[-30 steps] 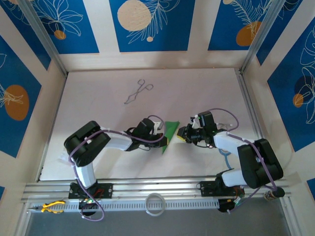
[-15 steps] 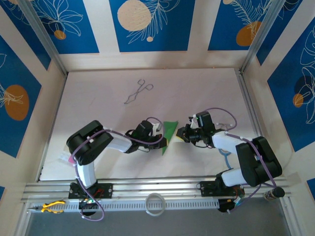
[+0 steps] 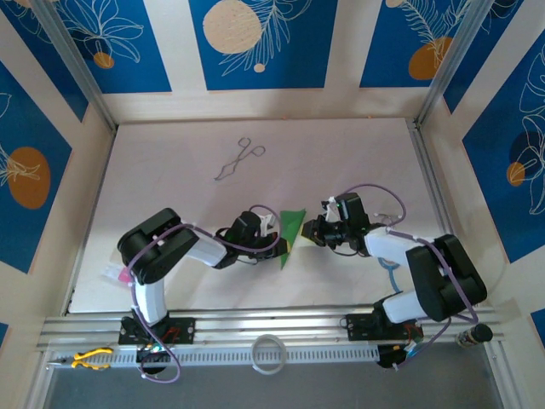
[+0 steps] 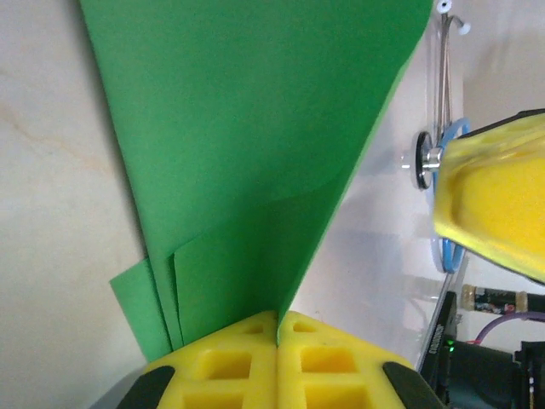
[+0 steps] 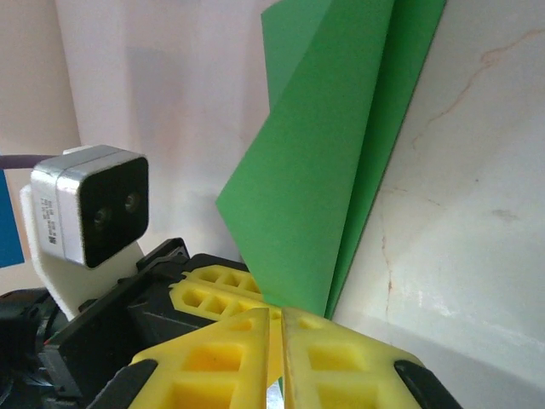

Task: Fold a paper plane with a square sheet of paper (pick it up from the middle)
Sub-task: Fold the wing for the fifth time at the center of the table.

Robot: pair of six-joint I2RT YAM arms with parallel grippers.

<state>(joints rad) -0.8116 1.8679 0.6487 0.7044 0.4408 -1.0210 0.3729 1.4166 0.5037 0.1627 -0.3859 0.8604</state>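
We clamp the folded green sheet (image 4: 255, 128) in the left gripper (image 4: 278, 324); the closed right gripper (image 5: 277, 319) flanks its right edge.

Mid-table (image 3: 358, 162) sits the folded sheet (image 3: 293, 228), left gripper (image 3: 276, 243) at its 8 o'clock, right gripper (image 3: 308, 235) at 3 o'clock, forceps (image 3: 238, 159) well apart toward 11 o'clock.
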